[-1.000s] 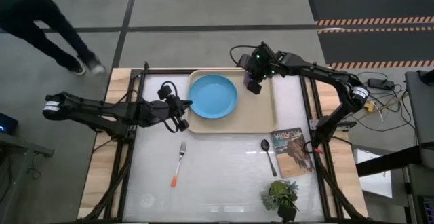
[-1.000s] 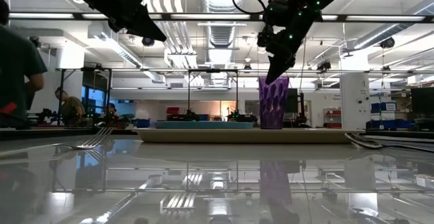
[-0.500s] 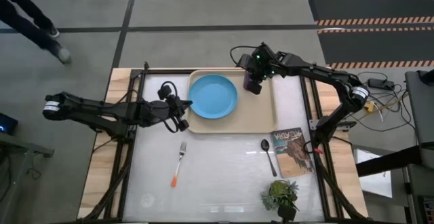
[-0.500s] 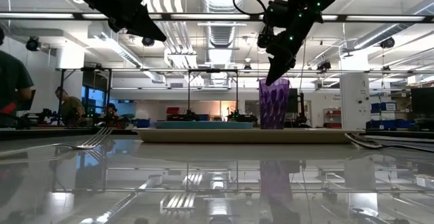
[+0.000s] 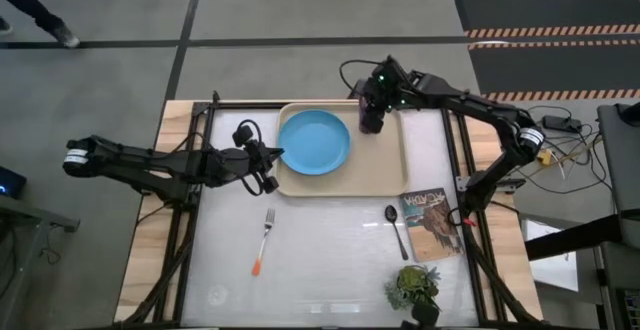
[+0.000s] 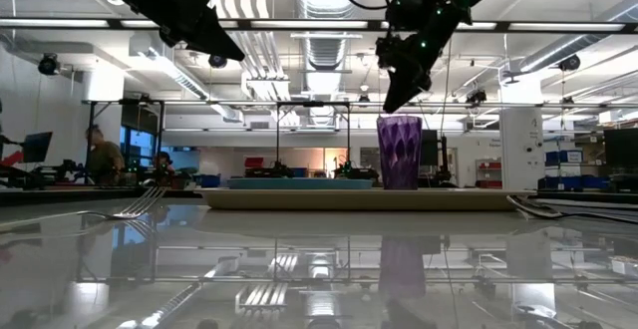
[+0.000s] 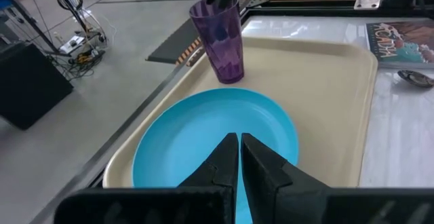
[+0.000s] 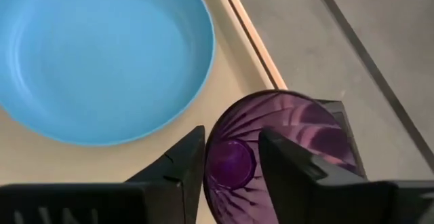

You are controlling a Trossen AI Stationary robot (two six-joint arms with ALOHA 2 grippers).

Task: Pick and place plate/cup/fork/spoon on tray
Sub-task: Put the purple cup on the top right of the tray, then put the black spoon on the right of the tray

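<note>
The purple cup (image 6: 399, 154) stands upright on its base on the cream tray (image 5: 385, 175), at the far right of the tray. The light-blue plate (image 5: 314, 142) lies flat on the tray to its left. My right gripper (image 8: 232, 134) hangs open just above the cup's rim (image 6: 391, 105) and touches nothing. My left gripper (image 7: 239, 146) is shut and empty at the tray's left edge (image 5: 272, 170), above the table. The fork (image 5: 262, 240) and the dark spoon (image 5: 395, 227) lie on the table near the tray's front edge.
A picture-covered book (image 5: 430, 224) lies to the right of the spoon. A small potted plant (image 5: 415, 288) stands at the near right. Free table lies between the fork and the spoon. People show in the room beyond the table in the low view.
My right gripper has risen a little, and its fingertips have come off the cup's rim. The cup stays upright on the tray. A person has walked away along the floor at the far left.
</note>
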